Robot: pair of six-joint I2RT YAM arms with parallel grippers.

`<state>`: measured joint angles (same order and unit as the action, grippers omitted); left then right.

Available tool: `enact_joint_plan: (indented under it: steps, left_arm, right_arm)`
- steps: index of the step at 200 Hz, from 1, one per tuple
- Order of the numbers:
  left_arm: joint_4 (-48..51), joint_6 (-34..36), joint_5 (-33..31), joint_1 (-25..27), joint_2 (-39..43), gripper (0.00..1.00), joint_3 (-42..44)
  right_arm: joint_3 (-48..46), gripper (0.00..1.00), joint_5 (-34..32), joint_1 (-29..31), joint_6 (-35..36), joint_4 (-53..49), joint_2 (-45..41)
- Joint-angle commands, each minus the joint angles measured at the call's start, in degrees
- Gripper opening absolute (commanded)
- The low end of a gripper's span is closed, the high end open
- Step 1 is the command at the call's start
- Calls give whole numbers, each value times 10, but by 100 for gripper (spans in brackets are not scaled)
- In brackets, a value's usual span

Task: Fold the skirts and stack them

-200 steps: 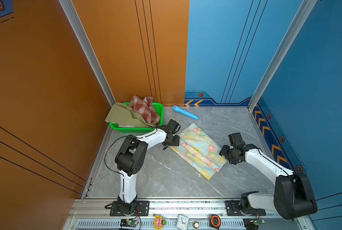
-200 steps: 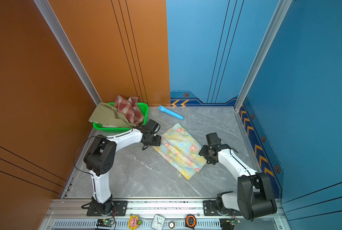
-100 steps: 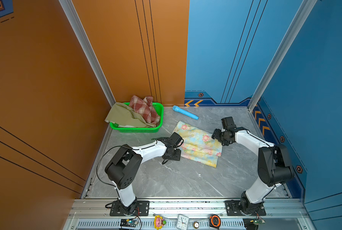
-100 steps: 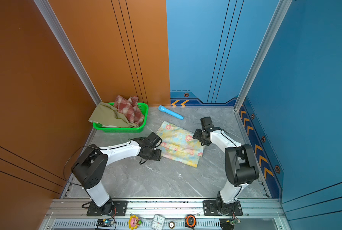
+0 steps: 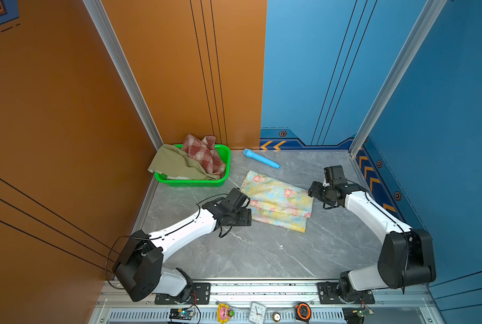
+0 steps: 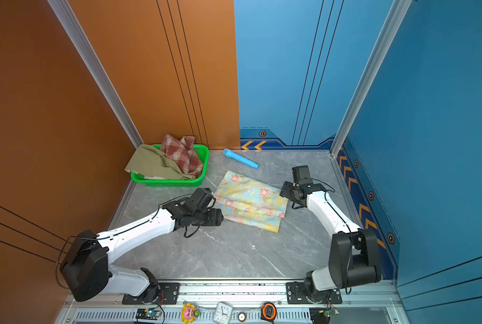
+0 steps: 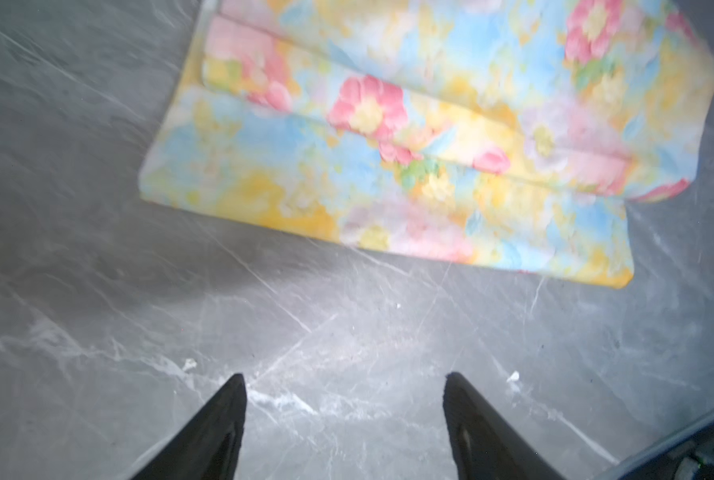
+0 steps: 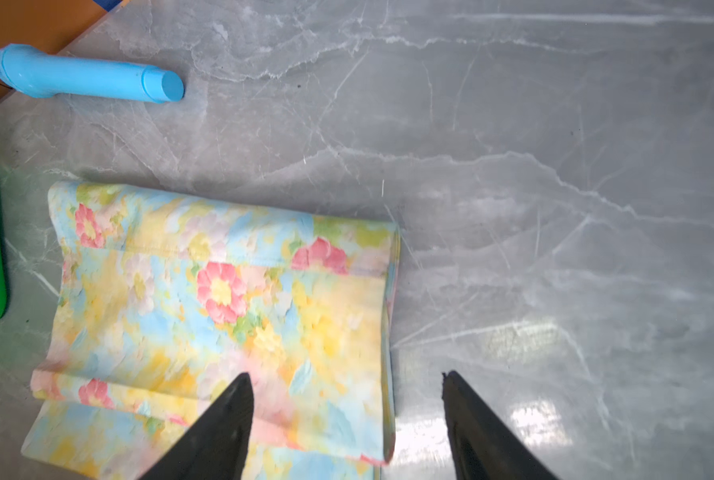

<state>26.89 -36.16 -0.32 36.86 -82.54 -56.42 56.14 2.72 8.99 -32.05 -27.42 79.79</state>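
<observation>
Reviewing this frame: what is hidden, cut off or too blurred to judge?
- Left wrist view: the floral skirt is motion-blurred and cut off by the picture's edge.
- Both top views: the plaid skirt is partly covered by the olive skirt and the basket wall.
- Left gripper: its fingertips show only in its wrist view; its own wrist hides them in both top views.

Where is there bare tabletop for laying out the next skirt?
Widest: the marble between the floral skirt and the front rail. Smaller: behind the skirt, right of the blue tube. Crowded: the green basket corner.
</observation>
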Motion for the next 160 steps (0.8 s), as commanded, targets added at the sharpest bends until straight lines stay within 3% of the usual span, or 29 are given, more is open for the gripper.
enact_joint_plan:
  steps: [1,67,160]
  left_arm:
    - [5,44,-15,-33,-59,77,-66]
    - [-13,97,-6,-85,-253,71,-210]
    - [-14,132,-22,-96,-346,63,-269]
  right_arm:
    - [-58,69,-5,17,-46,-18,-44]
    - [-124,60,7,40,-64,5,-72]
    - [-114,44,32,44,-67,81,18]
